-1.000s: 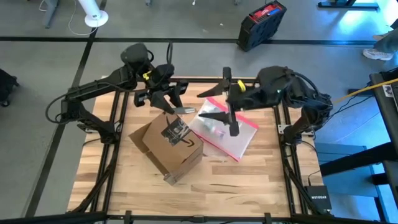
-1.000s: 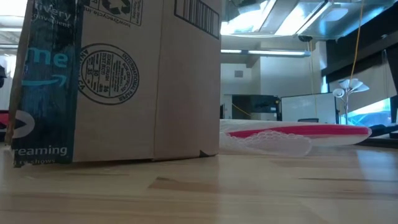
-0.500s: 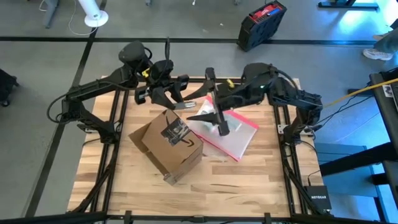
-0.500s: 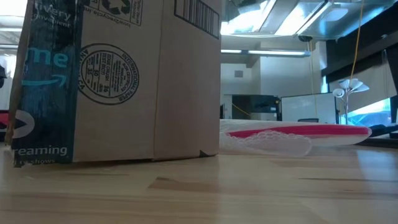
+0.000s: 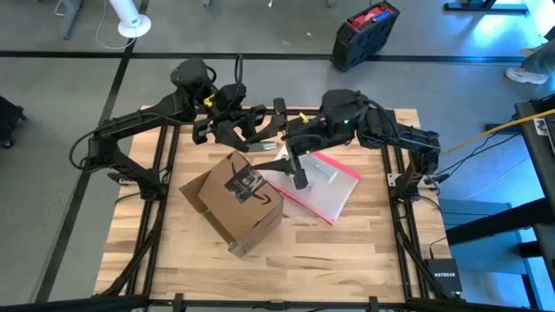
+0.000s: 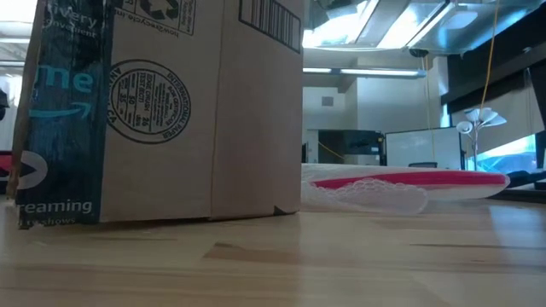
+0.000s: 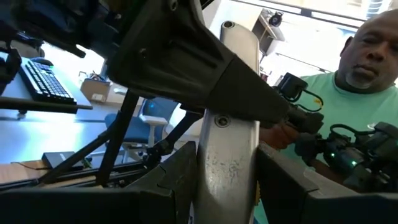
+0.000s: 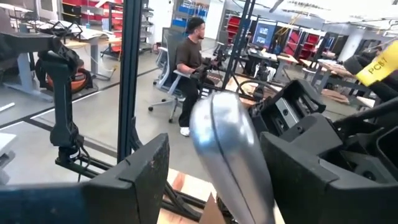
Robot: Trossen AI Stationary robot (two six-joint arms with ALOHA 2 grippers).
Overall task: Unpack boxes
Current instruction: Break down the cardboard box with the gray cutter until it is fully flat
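Note:
The brown cardboard box [image 5: 232, 201] stands with its bottom on the table at centre left, and also fills the left of the low view [image 6: 162, 111]. Above its far corner my left gripper [image 5: 257, 144] is shut on a silver metal piece [image 5: 265, 150]. My right gripper [image 5: 283, 154] is open and faces the left one. Its fingers stand on either side of that piece's rounded free end [image 8: 227, 143]; I cannot tell whether they touch it. A clear pouch with a pink-red edge [image 5: 323, 189] lies flat to the right of the box. My left gripper pinches the silver metal piece [image 7: 225, 177] between its two fingers [image 7: 166, 190]. It comes at it about level from the table's far left. The piece sticks out past the fingers toward my right gripper, lifted clear of the box and the table.
A black and red case [image 5: 365, 33] sits on the floor beyond the far edge. A person in a green shirt [image 7: 364, 106] is in the room beyond the table, and another sits farther off [image 8: 189, 68]. Bare wood [image 5: 347, 256] lies along the near right.
My right gripper has moved toward the table's left, across the pouch and toward my left gripper, until its open fingers straddle the silver piece. The box and the pouch have stayed where they were.

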